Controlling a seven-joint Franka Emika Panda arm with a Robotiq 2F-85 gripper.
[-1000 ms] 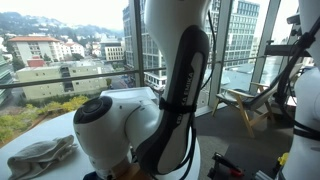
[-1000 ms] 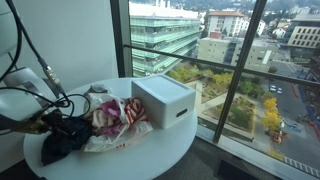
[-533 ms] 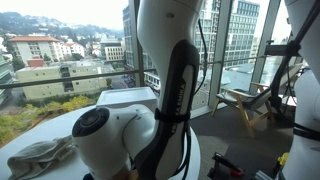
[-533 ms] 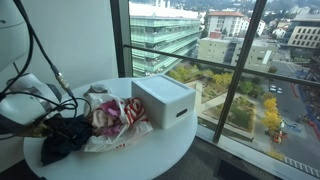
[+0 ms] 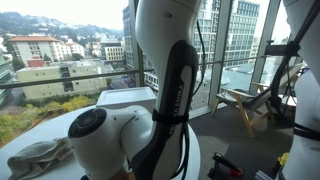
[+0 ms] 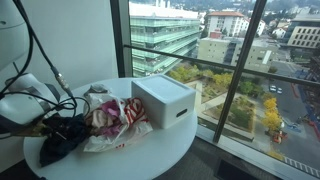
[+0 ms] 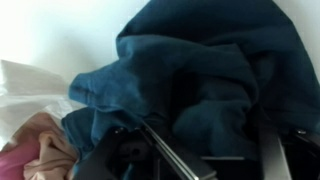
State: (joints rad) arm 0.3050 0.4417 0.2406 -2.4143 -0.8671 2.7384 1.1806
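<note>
Wrist view, tool [image 7: 210, 145] at blue cloth [image 7: 200, 70], white table [image 7: 50, 30] past its edge

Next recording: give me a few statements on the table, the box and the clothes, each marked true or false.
1. A white box stands on the round table. True.
2. The dark blue cloth lies inside the box. False: it lies on the table, at the far end of the clothes pile from the box.
3. The pink cloth has dropped to the floor. False: it lies on the table, between the dark blue cloth and the box.
4. In the wrist view the fingers are right at the dark blue cloth. True, though whether they grip it cannot be told.
</note>
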